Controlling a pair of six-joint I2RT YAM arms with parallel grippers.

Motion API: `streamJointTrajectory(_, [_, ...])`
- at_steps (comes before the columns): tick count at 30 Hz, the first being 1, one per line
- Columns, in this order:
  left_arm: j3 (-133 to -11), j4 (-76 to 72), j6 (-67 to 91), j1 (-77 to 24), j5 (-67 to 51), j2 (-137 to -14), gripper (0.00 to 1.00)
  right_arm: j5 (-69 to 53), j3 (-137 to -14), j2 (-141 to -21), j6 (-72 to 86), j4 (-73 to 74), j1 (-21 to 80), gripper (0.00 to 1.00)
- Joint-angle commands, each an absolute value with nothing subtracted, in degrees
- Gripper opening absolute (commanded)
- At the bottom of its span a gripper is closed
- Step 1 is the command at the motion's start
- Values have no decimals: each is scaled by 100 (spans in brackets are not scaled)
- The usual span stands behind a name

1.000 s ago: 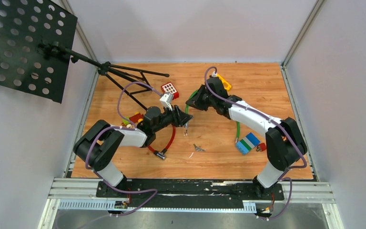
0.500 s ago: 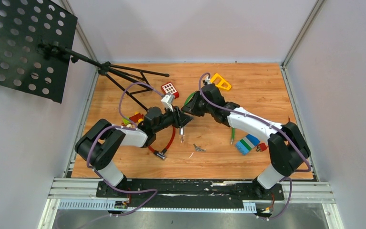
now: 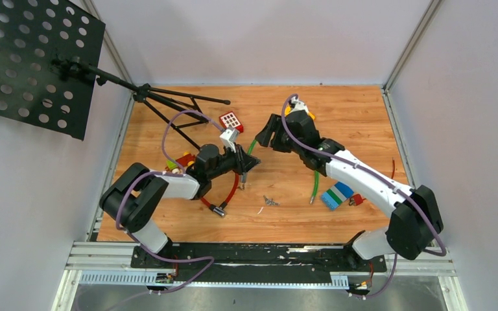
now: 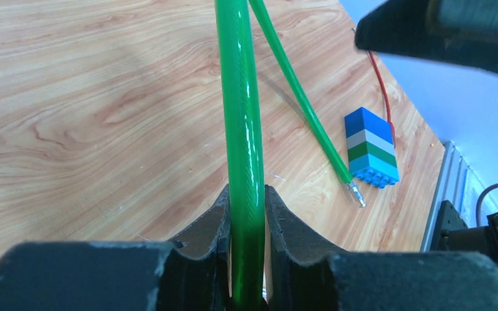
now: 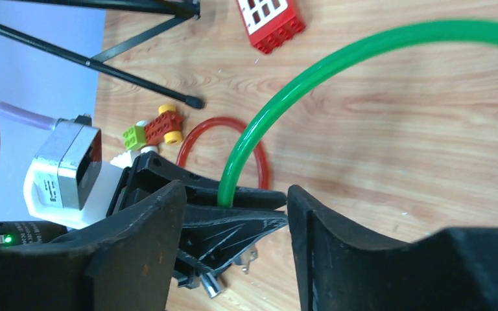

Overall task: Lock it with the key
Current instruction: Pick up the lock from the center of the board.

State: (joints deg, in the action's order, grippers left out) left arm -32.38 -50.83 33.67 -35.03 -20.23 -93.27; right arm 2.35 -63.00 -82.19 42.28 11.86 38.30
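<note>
Green cable (image 4: 240,97) tight inside left gripper (image 4: 246,202).

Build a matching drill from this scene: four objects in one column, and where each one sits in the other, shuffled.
1 green cable
2 red window brick
3 striped brick stack
4 keys

A lying loose on the table
B clamped by the jaws of the left gripper
C by the legs of the music stand
D near the cable's free metal tip

Pairs: 1-B, 2-C, 3-D, 4-A
</note>
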Motion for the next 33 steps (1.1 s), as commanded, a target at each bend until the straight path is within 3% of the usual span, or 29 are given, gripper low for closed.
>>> streamJointTrajectory(1, [-3235, -5160, 2824, -3498, -2001, -8872, 0, 878, -6625, -7690, 3419, 1668, 3724, 63])
streamJointTrajectory(8, [-3099, -5151, 2073, -3768, -1627, -8590, 0, 1234, -6045, -7316, 612, 1008, 3698, 65])
streamJointTrajectory(10, [-2944, -5375, 1808, -3906, -1416, -8548, 0, 855, -6044, -7539, -721, 1064, 3704, 65])
streamJointTrajectory(15, [-2710, -5842, 1390, -4099, -1384, -8432, 0, 250, -5964, -7624, -2253, 701, 3707, 66])
streamJointTrajectory(24, [-2435, -6648, 1096, -4096, -2163, -8545, 0, -1640, -4591, -6736, -5708, -830, 3708, 67])
streamJointTrajectory(33, [-2256, -7167, 888, -4098, -2549, -8566, 0, -1552, -4806, -6769, -7014, -557, 3693, 65])
